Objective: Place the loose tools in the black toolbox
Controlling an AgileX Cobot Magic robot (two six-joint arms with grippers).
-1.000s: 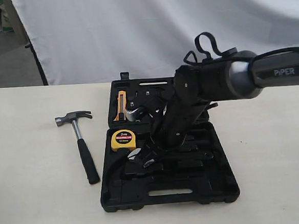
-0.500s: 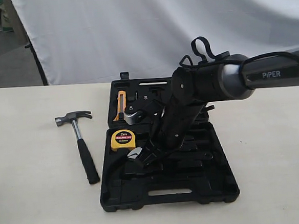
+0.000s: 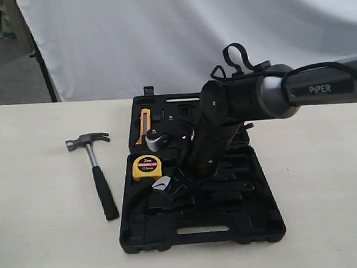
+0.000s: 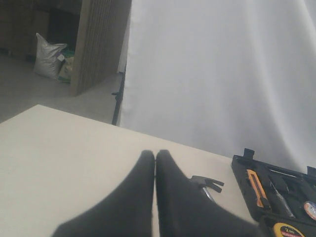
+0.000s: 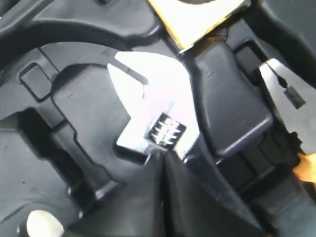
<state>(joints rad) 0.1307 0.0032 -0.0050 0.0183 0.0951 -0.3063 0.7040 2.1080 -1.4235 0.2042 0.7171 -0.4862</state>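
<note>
R gripper (image 5: 160, 160) closed, tips at wrench (image 5: 153, 106) inside black toolbox (image 3: 261, 223), L gripper (image 4: 155, 154) closed, empty

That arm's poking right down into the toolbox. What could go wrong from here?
The right gripper is shut, its tips right by the wrench head. Pushing there could slip off the shiny metal or tilt the wrench where it lies in the black toolbox. The yellow tape measure sits close beside, so a sideways slip might knock it. The hammer lies outside the box and could be left behind.
</note>
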